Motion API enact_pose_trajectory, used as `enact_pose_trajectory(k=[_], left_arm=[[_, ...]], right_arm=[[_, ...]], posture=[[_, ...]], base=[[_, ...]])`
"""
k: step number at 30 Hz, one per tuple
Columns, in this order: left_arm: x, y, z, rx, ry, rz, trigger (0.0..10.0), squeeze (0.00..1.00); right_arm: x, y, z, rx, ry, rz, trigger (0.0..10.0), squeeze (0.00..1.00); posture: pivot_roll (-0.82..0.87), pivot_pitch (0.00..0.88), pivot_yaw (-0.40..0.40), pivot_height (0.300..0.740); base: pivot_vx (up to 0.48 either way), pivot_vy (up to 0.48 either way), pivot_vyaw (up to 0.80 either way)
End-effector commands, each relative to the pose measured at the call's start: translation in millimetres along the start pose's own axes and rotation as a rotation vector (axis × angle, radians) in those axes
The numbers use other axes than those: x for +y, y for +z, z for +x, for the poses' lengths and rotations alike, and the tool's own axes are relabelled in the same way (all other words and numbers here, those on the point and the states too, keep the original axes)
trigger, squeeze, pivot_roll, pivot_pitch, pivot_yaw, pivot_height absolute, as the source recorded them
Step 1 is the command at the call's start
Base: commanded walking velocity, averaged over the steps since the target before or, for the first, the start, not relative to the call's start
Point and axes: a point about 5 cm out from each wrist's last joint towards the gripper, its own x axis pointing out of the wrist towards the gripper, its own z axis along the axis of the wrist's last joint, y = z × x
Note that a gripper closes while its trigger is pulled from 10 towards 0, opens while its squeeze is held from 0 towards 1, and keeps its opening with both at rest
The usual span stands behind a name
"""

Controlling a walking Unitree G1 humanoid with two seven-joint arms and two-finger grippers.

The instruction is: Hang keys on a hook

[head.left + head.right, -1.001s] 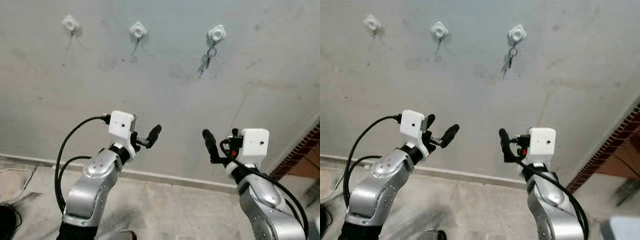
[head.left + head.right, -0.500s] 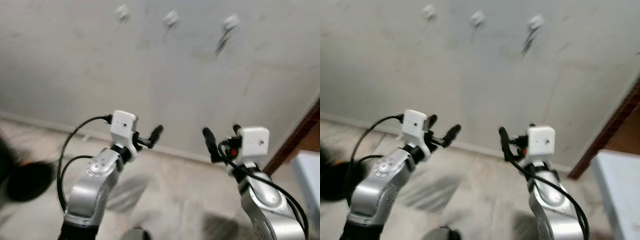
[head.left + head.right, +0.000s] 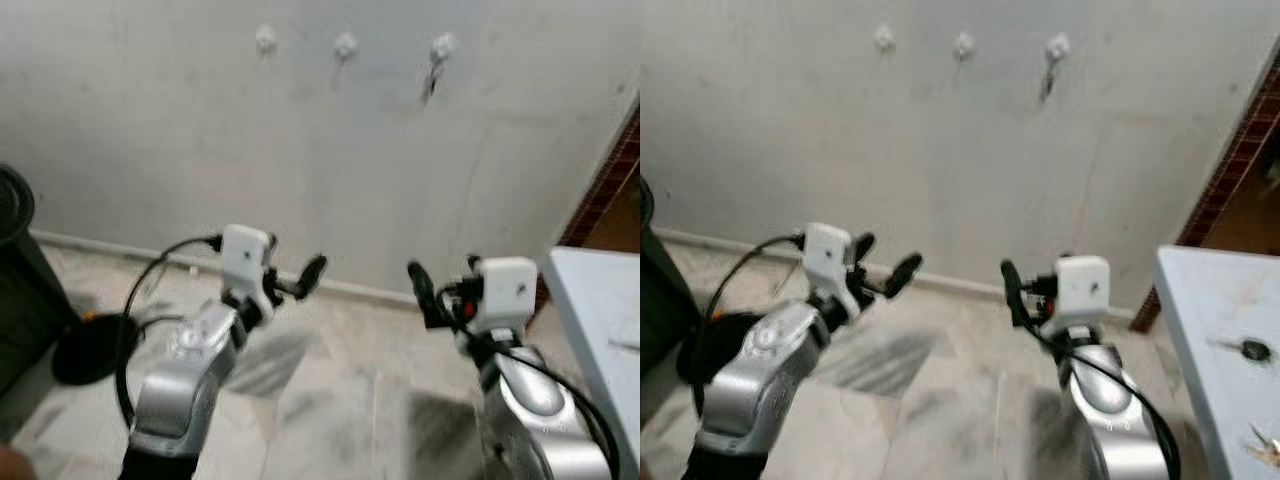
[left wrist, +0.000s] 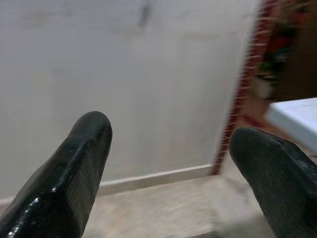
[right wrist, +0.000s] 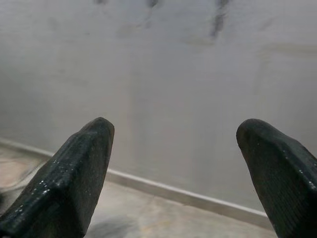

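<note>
Change: the camera view has drawn back from the wall since the earlier frames; the hooks now sit higher and smaller, and a table and a dark object have entered at the edges. The arms keep their raised posture.
Wall (image 3: 300,160): pale grey, stained, meeting a marbled tile floor (image 3: 330,400) at a light skirting.
Hooks: three white hooks in a row, left hook (image 3: 265,39), middle hook (image 3: 345,44), right hook (image 3: 443,45).
Hung keys (image 3: 431,82): a dark blurred bunch dangling from the right hook.
Table (image 3: 1210,320): white, at the robot's right; it carries a dark-headed key (image 3: 1245,349) and a second key set (image 3: 1265,447) near the edge.
Left gripper (image 4: 168,163): raised before the wall, fingers spread wide, nothing between them.
Right gripper (image 5: 173,168): raised likewise, fingers spread, nothing between them.
Dark object (image 3: 20,290): at the robot's left, too blurred to identify.
Brick edge (image 3: 610,170): red-brown, right of the wall.
Writing: none legible.
</note>
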Motion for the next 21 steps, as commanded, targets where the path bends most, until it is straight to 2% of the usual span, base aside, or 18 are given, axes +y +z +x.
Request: enact_pose_trajectory(k=[1,6,7,15,18,21], left_arm=[[4.0,2.4,-0.6,-0.001,0.005,0.012,10.0,0.0],[2.4,2.0,0.9,-0.001,-0.003,0.007,10.0,0.0],[2.3,1.9,1.2,-0.001,-0.004,0.006,10.0,0.0],[0.7,1.1,3.1,0.0,-0.008,0.006,10.0,0.0],[1.9,-1.1,4.0,0.014,0.026,-0.006,10.0,0.0],[2.7,-3.3,3.5,0.021,0.028,-0.01,10.0,0.0]], right_arm=[[0.1,5.1,1.4,-0.026,-0.005,0.004,10.0,0.0],[-2.5,5.1,2.6,-0.015,-0.023,0.008,10.0,0.0],[-2.5,4.0,2.7,-0.009,-0.025,0.03,10.0,0.0],[-4.8,3.6,2.8,-0.004,-0.045,-0.007,10.0,0.0],[-4.5,3.0,3.1,-0.001,-0.044,-0.008,10.0,0.0],[-3.9,1.6,2.3,-0.005,-0.04,-0.005,10.0,0.0]], posture=[[0.04,0.0,0.016,0.74],[0.04,0.0,0.017,0.74],[0.04,0.0,0.018,0.74],[0.03,0.0,0.019,0.74],[0.03,0.0,0.018,0.74],[0.03,0.0,0.018,0.74]], base=[[0.0,0.0,0.0],[0.0,0.0,0.0],[0.0,0.0,-0.7],[0.0,0.0,-0.76],[0.0,0.0,-0.76],[0.0,0.0,0.0]])
